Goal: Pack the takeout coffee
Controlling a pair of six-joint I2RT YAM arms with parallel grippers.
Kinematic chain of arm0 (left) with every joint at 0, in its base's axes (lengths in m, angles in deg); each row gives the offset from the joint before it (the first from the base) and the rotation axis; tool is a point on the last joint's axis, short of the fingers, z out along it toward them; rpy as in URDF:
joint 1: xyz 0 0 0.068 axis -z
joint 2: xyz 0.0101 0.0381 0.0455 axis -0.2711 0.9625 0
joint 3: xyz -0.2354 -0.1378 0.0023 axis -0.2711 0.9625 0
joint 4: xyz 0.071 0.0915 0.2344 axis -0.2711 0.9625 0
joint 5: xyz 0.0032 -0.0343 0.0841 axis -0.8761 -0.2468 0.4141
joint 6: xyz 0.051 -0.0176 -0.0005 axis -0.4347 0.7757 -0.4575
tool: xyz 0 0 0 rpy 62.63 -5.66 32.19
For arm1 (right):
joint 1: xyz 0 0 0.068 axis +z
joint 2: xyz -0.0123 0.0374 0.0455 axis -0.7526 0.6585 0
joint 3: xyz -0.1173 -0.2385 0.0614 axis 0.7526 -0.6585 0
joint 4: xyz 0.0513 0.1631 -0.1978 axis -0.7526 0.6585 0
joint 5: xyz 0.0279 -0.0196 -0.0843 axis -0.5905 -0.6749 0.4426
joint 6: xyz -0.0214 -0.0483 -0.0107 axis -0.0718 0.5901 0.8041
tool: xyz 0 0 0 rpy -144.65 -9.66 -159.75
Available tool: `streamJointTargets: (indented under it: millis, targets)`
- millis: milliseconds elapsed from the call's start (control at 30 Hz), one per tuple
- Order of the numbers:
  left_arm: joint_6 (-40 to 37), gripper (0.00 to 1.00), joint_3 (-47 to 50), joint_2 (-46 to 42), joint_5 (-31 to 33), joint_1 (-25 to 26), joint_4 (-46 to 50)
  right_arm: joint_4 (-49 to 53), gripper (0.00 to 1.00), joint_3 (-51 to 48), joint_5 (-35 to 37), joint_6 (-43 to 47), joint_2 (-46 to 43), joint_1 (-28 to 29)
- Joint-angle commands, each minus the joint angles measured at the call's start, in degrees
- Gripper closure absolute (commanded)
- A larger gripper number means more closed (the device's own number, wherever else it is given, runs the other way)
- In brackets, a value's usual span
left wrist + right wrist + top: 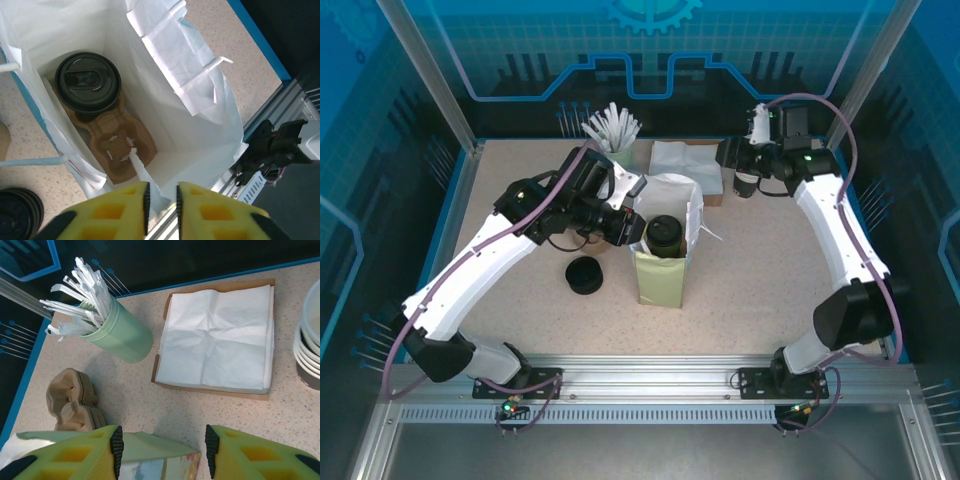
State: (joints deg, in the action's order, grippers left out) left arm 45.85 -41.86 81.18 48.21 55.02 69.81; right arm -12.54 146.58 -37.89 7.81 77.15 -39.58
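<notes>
The left tool [162,200], pads narrowly apart, hangs over the rim of the paper bag [200,130]. The takeout coffee [87,82] sits inside it in a cardboard carrier [120,150]. Farther back, the right tool [162,445] is half open and empty above the table [130,390].

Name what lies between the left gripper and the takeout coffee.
Left wrist view: the cardboard carrier, its near slot empty, and a white paper strip lie between left gripper and takeout coffee.

No words or numbers can be read. A pale green item [160,464] in the right wrist view carries coloured print, too blurred to make out. The coffee [87,82] has raised marks on top, too small to read.
</notes>
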Motion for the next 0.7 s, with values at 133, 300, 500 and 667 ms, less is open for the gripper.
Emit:
streamJointTargets:
  millis: [133, 300, 500, 667]
  targets:
    - [0.47, 0.44, -0.69, -4.06, 1.93, 0.30, -1.91, 4.71, 0.50, 10.39, 9.54, 5.09, 9.81, 4.81]
    - [0.74, 0.35, 0.10, -8.57, 6.22, 0.20, -2.81, 6.02, 0.50, 15.41, 11.41, 6.06, 15.89, 6.24]
    - [2.43, 0.31, 4.33, -15.05, 10.47, -0.14, -4.48, 4.29, 0.50, 18.23, 12.39, 6.75, 21.44, 6.98]
    - [4.09, 0.33, 9.88, -20.91, 11.57, -0.27, -7.48, 3.26, 0.50, 21.27, 13.41, 7.50, 26.92, 7.13]
